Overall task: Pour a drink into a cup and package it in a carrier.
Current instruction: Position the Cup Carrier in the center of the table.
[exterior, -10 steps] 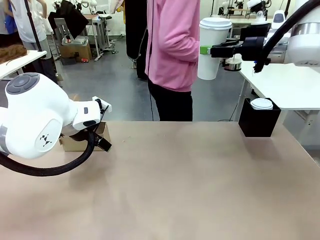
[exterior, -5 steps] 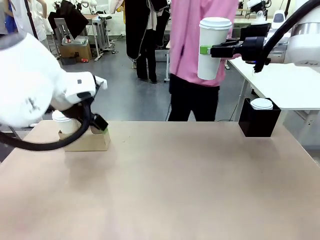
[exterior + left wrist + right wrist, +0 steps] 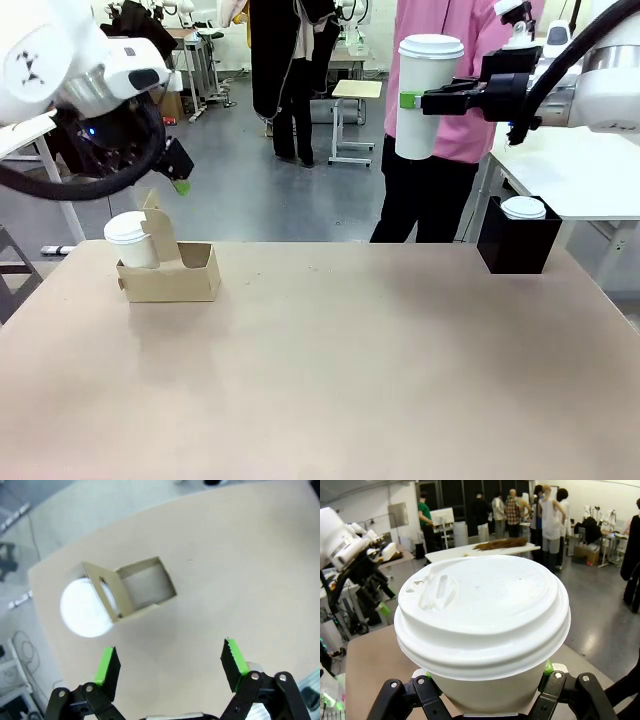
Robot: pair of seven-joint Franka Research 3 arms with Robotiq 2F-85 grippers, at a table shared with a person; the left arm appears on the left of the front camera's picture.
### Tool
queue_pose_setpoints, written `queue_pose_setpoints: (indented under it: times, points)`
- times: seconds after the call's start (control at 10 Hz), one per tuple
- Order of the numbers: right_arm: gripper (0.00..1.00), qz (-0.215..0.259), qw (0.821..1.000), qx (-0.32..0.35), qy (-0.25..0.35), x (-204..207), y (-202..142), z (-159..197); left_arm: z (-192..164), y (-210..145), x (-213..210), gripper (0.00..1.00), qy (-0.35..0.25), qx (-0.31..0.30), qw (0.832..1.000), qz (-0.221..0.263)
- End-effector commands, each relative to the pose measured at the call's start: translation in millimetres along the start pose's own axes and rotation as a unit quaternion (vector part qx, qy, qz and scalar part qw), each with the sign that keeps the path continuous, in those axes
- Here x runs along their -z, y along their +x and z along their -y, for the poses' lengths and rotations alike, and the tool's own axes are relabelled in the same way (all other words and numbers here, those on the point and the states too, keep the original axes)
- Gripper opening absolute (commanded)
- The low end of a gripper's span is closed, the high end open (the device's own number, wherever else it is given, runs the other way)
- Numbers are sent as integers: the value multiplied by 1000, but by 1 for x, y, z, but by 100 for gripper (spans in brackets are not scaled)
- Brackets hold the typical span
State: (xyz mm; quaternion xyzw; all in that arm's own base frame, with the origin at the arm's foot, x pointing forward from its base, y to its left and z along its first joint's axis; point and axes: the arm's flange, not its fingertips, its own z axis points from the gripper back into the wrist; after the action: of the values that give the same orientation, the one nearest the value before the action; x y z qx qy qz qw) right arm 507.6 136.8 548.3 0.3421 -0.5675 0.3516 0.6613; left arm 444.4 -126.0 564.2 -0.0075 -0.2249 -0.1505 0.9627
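Observation:
The brown cardboard carrier [image 3: 178,276] sits at the table's far left, with a white lidded cup [image 3: 130,240] in its left hole. My left gripper [image 3: 177,176] hangs open in the air above it. The left wrist view looks down between the open fingers of the left gripper [image 3: 170,661] at the carrier [image 3: 145,586] and the cup's lid [image 3: 85,608]. High at the right, my right gripper [image 3: 412,100] is shut on a second tall white cup [image 3: 425,95] with a dome lid. This cup [image 3: 482,615] stands close up between the right gripper [image 3: 487,692]'s fingers. The drink is hidden.
A black box [image 3: 516,248] with a white lid [image 3: 523,208] on top stands at the table's far right edge. A person in a pink top [image 3: 470,90] stands behind the held cup. A white side table [image 3: 580,170] lies to the right. The bare tabletop [image 3: 340,360] spreads across the middle.
My left arm has lifted up and away from the carrier, uncovering the cup that stands in it. The person has walked to the right. The right arm holds still.

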Motion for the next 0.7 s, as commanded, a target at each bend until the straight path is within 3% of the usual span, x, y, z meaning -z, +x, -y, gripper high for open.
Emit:
queue_pose_setpoints:
  times: [0.0, 0.4, 0.6]
  points:
    - [80, 3, 1000, -4, 0, 0, 5, -2, -14, 31, 23, 100, 22, -62, 998, -23]
    - [80, 3, 1000, -4, 0, 0, 5, -2, -58, 48, 66, 100, 54, -130, 988, -58]
    - [80, 3, 1000, -4, 0, 0, 5, -2, -58, 49, 79, 100, 64, -134, 987, -66]
